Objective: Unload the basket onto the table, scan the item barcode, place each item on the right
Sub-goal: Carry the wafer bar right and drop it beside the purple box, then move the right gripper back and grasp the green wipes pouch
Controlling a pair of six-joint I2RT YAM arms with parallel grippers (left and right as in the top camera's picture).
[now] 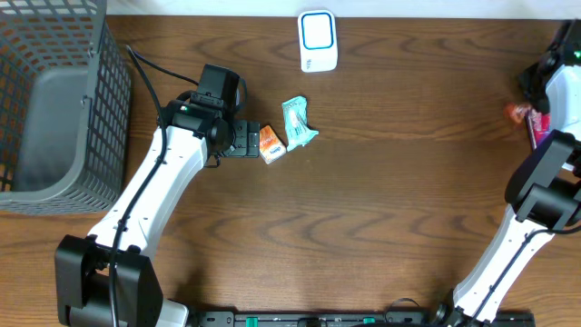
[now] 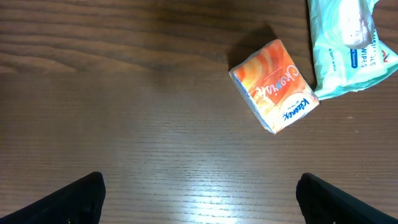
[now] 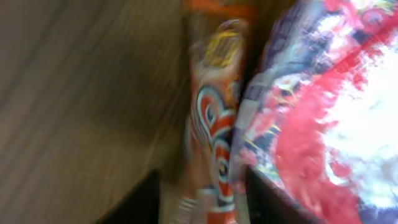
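Note:
A white barcode scanner [image 1: 318,41] with a blue-ringed window stands at the table's far edge. An orange Kleenex tissue pack [image 1: 271,143] [image 2: 273,87] lies beside a teal wipes pack [image 1: 297,122] [image 2: 348,46]. My left gripper [image 2: 199,183] [image 1: 247,139] stands wide open just left of the tissue pack, with only bare wood between its fingers. At the far right, in a blurred view, my right gripper [image 3: 200,177] has its jaws parted around an orange-red packet [image 3: 214,124] [image 1: 517,112]. A gap shows on the packet's left side. A red and white packet [image 3: 329,118] lies against it.
A grey plastic basket [image 1: 54,100] fills the table's left end. The left arm's black cable [image 1: 145,73] loops near the basket. The right arm's white links [image 1: 536,209] rise along the right edge.

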